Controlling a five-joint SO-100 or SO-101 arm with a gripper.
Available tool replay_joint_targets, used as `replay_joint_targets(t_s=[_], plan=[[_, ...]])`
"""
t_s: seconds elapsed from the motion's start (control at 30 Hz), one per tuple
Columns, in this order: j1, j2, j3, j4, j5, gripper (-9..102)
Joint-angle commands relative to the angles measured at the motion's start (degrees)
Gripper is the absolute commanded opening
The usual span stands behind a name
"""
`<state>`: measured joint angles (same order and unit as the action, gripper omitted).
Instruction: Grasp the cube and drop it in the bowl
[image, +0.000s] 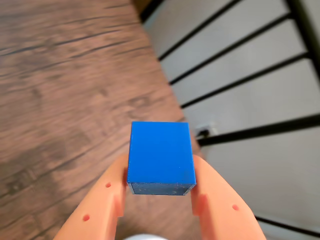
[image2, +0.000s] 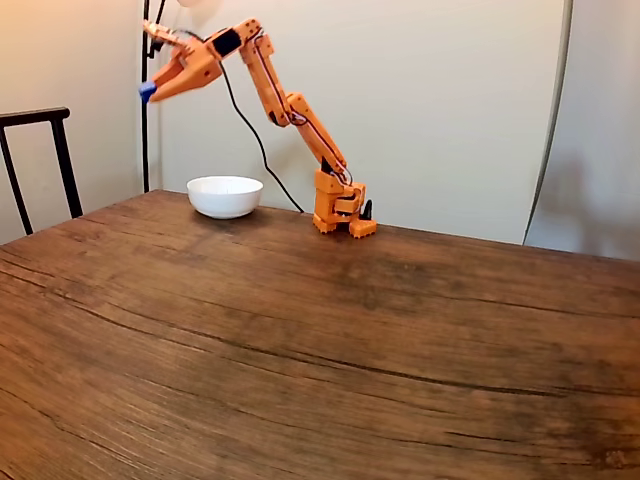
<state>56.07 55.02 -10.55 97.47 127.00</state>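
Observation:
The bright blue cube (image: 160, 157) sits clamped between my orange gripper's (image: 160, 185) two fingers, close to the lens in the wrist view. In the fixed view the arm is stretched high and to the left, with the gripper (image2: 152, 90) holding the cube (image2: 147, 92) well above the table. The white bowl (image2: 225, 195) rests on the wooden table below, a little to the right of the cube. A sliver of white (image: 145, 237) shows at the bottom edge of the wrist view, under the fingers.
The arm's orange base (image2: 340, 205) stands on the wooden table (image2: 300, 340) right of the bowl, with a black cable trailing from it. A dark chair back (image2: 40, 150) stands at the left edge. Black bars (image: 240, 80) cross a pale wall past the table edge.

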Motion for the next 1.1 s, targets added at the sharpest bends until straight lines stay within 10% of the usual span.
replay_joint_targets(t_s=[0.0,0.47,1.07], plan=[[2.02,4.75,-3.87,3.34,0.26,6],[10.02,9.76,0.44,3.69,-4.22,6],[26.37,46.85,67.06,2.72,-3.52,6]])
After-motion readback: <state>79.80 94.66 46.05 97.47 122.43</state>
